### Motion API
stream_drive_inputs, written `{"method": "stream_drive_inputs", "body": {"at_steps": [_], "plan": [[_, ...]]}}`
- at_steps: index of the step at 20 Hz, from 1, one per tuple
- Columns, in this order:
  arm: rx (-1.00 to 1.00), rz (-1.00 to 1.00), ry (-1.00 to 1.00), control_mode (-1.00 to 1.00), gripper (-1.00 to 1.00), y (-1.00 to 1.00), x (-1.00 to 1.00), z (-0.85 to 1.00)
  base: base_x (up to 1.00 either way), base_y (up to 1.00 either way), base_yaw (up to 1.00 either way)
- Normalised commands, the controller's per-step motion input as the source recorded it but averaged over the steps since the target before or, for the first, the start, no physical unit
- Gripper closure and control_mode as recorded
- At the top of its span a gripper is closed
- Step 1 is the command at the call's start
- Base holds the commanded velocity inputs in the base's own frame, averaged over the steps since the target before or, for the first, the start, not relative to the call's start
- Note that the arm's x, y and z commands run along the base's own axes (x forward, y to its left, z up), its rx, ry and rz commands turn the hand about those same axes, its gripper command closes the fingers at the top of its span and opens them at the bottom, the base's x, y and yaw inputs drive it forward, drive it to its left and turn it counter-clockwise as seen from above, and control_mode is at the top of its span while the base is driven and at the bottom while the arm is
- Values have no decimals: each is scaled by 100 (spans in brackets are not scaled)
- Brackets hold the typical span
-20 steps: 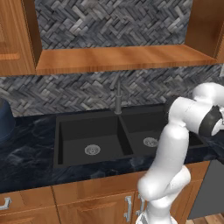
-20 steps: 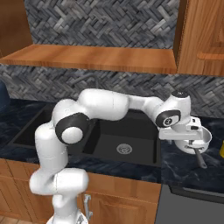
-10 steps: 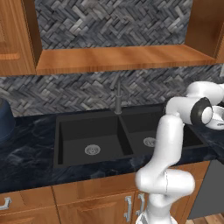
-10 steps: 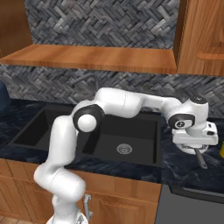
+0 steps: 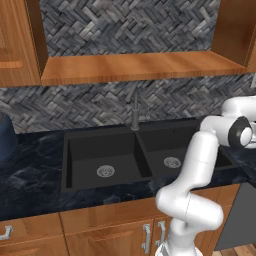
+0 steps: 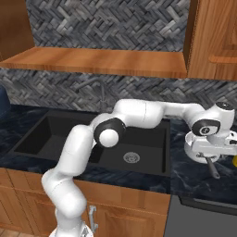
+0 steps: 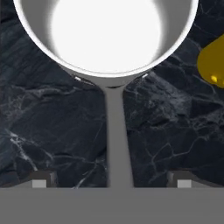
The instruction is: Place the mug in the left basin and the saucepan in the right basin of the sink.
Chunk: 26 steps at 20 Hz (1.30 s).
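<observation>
In the hand view, the tool is seen spread wide and grasping nothing, its two fingertips standing to either side of the saucepan's handle without touching it. Compared with a second ago, the arm has been swung further out to the right of the sink and the hand turned downward, so that the tool is now lined up along the handle, just above the dark marble surface. This is judged to mean that the approach to the first pick is nearly done and that only a short descent and a closing on the handle remain. Just beyond the fingertips, the saucepan is seen upright on the surface, pale inside, its handle pointing straight back at the tool. Beside it, at the edge of the hand view, part of the mug is visible, near the pan but apart from it; it is also glimpsed at the edge of the right base view. Farther off, the sink lies well apart, with both the left basin and the right basin holding nothing, so neither placement has been made.
</observation>
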Motion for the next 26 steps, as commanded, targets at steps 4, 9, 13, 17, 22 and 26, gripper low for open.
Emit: {"method": "stream_drive_inputs", "body": {"at_steps": [4,9,13,17,22,26], "plan": [[-6,0,0,-100,-100,0,44,-24,0,0,0],[-4,-1,3,-100,-100,-2,10,-25,0,0,0],[-4,-2,7,-100,-100,0,-17,-41,0,0,0],[-1,0,5,-100,-100,10,-4,-26,0,0,0],[0,0,6,-100,-100,5,0,-25,0,0,0],[0,0,6,-100,-100,-1,0,-21,0,0,0]]}}
